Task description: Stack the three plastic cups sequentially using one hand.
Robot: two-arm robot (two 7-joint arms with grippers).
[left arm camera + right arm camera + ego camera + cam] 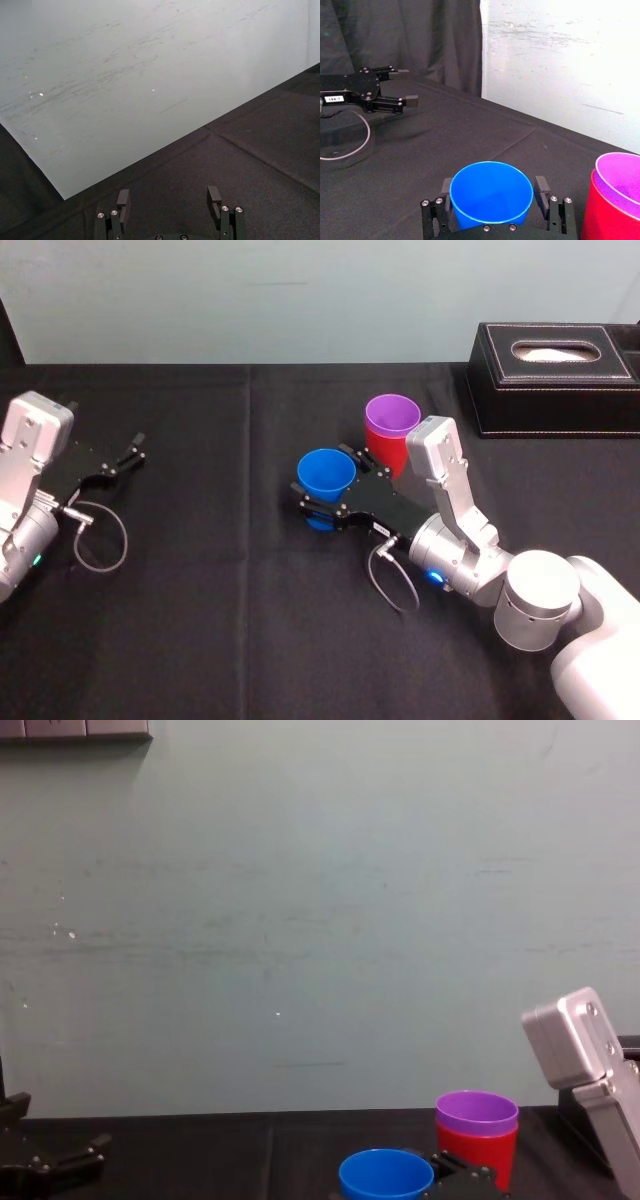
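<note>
Blue plastic cup (326, 476) is upright, mouth up, at mid-table (200, 620), between the right gripper's (327, 490) open jaws. Just beside it, the purple cup (391, 415) sits nested upright in the red cup (384, 456). The left gripper (136, 448) rests far left, jaws apart, empty.

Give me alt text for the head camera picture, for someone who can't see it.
The right gripper is open around the blue cup on the black table, beside the purple cup nested in the red cup. The left gripper lies open at the left, and a black tissue box sits far right.
</note>
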